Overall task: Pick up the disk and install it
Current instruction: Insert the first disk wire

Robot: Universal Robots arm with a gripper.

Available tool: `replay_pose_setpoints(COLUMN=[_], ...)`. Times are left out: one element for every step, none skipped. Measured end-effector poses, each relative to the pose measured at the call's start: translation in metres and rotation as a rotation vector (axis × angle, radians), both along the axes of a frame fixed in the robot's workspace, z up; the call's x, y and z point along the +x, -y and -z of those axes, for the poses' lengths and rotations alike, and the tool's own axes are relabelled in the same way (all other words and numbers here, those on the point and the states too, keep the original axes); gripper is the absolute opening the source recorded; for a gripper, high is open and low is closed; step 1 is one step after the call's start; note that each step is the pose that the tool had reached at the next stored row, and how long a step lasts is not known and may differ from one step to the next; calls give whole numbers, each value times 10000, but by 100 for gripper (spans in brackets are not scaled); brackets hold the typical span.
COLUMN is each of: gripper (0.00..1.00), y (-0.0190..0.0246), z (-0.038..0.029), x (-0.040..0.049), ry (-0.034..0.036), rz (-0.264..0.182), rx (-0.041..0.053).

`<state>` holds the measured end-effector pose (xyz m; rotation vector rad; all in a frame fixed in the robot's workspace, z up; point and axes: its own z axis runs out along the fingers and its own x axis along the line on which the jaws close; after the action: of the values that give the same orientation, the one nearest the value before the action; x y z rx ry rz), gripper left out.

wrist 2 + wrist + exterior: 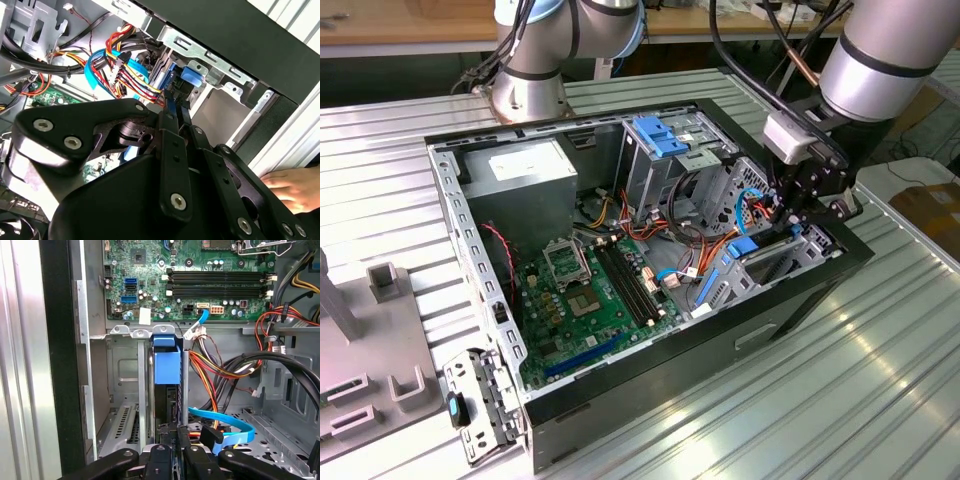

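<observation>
With our claw (176, 440) pinched shut on the disk (166, 365), which stands edge-on in the bay (125, 390) just ahead, we should keep it square to slide.

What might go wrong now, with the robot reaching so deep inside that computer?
The disk stands on edge in a narrow metal bay, with the tool at its end; a slight tilt might jam it against the bay walls. Loose cables lie right beside the tool and could snag or get pinched. A hand rests by the case in the second wrist view, close to the moving arm.
</observation>
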<state>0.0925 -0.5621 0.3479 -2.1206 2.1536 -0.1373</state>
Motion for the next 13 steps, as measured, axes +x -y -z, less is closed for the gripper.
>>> replay_pose_setpoints(gripper=[16,16,16,16,16,16,16,16,16,16,16,16,16], y=[1,1,0,0,0,1,1,1,0,1,0,0,1], z=[5,7,8,12,16,19,21,22,24,27,29,32,32], x=[-3,-4,-5,-6,-6,-6,-6,-6,-6,-6,-6,-6,-6], ry=[-1,-1,-1,0,0,0,0,-1,-1,-1,-1,-1,-1], rz=[-1,0,0,0,0,0,0,0,0,1,1,0,1], rx=[16,26,32,49,61,66,71,75,80,86,94,103,114])
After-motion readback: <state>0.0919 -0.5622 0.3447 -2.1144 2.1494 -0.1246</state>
